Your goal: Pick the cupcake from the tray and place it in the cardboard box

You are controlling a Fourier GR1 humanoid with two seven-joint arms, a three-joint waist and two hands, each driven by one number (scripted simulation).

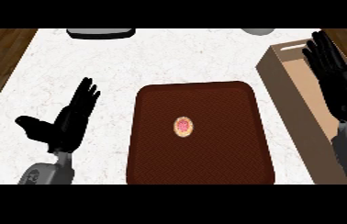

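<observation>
- hanging over the tan cardboard box (298, 108) at the frame's right edge, the black right hand (328, 71) has its fingers straight and holds nothing.
- the small round cupcake with pink frosting (183, 126) lies left of and below those fingers, mid-frame, alone on the dark brown woven-textured rounded tray (200, 168).
- the black left hand (68, 120) rests lower left, fingers spread, over the white marbled counter (169, 58); both hands look about equally far away.

White marbled counter (169, 58) with dark wood flooring (13, 44) beyond its left edge.
</observation>
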